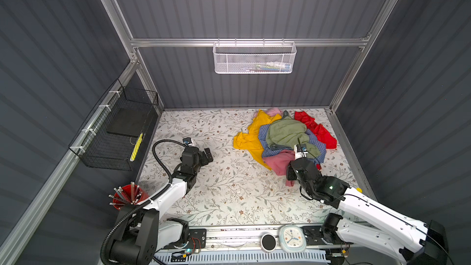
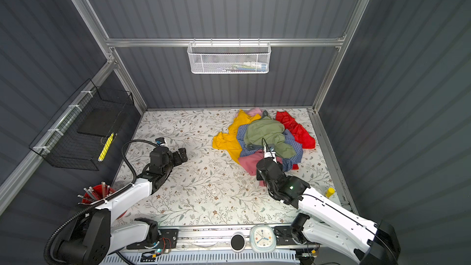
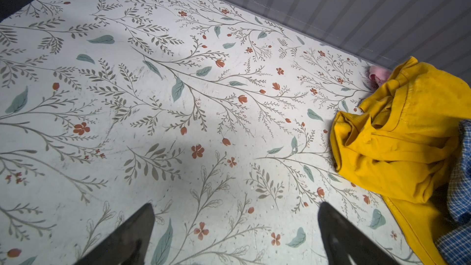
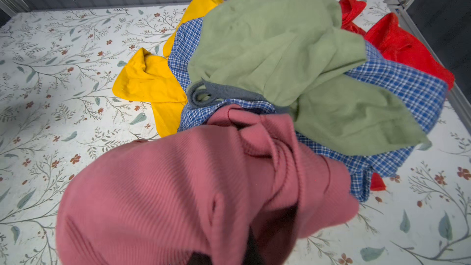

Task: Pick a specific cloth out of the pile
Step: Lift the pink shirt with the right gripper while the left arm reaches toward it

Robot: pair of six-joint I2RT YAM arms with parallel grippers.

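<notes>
Right gripper (image 1: 290, 173) is raised above the near edge of the pile (image 1: 285, 133), jaws closed hard with a bunch of the cloth (image 4: 178, 187) pinched between them. The dusty rose fabric drapes right over the fingers in the right wrist view, so the pads themselves are hidden. In both top views the cloth (image 2: 248, 163) sits on the side of the heap nearest the robot, and its far end lies on top of the blue-checked fabric (image 4: 407, 93), beside the sage green garment (image 4: 267, 47).

Left gripper (image 1: 207, 155) hovers over the bare floral table (image 1: 229, 187) well apart from the heap, jaws spread wide and empty.

How will it handle? Fine ribbed knit, so I'd call it light, limp and a bit stretchy. It won't slip easily, but it will sag and lengthen before it comes free, and it may drag the checked piece along. A gathered fold like this one seems the right hold, with several layers in the pinch rather than a single thin hem. A slow pull towards the open table looks wise — away from the mustard yellow garment (image 3: 397, 136)
</notes>
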